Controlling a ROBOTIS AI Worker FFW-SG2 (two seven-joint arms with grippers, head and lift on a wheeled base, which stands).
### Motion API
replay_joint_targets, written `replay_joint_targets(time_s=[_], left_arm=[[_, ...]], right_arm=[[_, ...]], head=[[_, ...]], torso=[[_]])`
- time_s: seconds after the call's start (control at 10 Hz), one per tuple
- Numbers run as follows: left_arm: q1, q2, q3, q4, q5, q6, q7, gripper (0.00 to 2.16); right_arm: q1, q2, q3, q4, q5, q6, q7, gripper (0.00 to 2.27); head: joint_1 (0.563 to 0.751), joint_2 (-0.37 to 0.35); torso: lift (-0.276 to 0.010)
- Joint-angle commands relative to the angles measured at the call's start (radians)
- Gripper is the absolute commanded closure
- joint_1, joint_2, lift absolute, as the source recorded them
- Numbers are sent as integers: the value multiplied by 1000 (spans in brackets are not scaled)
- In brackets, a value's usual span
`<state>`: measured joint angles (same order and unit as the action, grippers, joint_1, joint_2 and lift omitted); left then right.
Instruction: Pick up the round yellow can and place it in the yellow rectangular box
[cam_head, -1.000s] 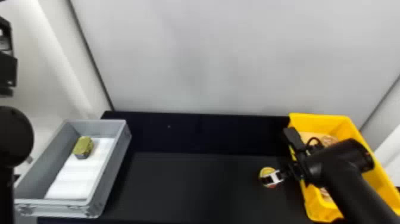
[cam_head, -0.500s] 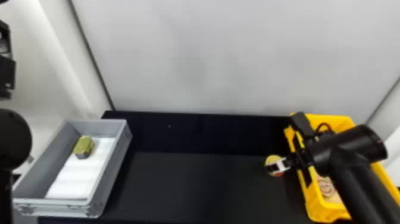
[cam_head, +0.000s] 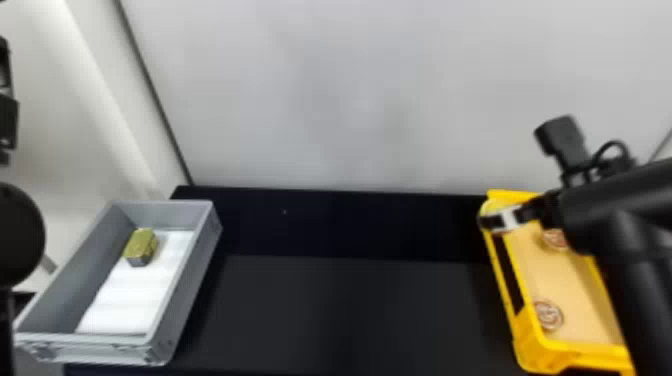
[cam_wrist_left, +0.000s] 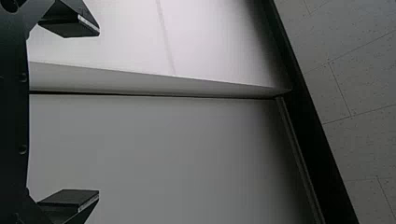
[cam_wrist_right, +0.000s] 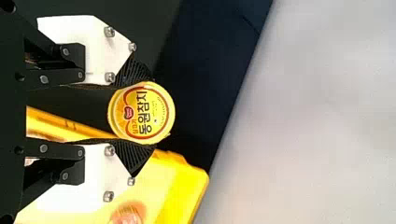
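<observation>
Black bench runs left from yellow box. Gray box well left of yellow box, greenish block inside. My left arm parked farther left, its fingers spread. My right gripper at yellow box's far left corner, fingers pinching can by its sides. Two round items inside yellow box.

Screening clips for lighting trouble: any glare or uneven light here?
Head view: pale grey wall unevenly lit; left wrist view: flat white panel bright, adjoining grey panel dimmer; right wrist view: white finger plates nearly washed out, round yellow can without strong glare.
</observation>
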<state>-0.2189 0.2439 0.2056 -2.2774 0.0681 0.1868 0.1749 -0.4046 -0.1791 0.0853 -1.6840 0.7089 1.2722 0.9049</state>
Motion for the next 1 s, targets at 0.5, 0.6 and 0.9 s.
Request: replay_joint_targets(time_s=[0.5, 0.6, 0.9], left_arm=[[10, 19, 15, -25, -7, 39, 0, 65], [10, 17, 17, -27, -7, 39, 0, 65], [10, 19, 17, -27, -7, 40, 0, 65]], right_arm=[[-74, -128, -87, -51, 118, 8, 10, 774], [-65, -135, -108, -33, 118, -3, -6, 774], [-34, -137, -219, 49, 106, -58, -41, 774]], head=[[694, 54], [694, 54], [694, 54]], torso=[[-3], [-3], [-3]])
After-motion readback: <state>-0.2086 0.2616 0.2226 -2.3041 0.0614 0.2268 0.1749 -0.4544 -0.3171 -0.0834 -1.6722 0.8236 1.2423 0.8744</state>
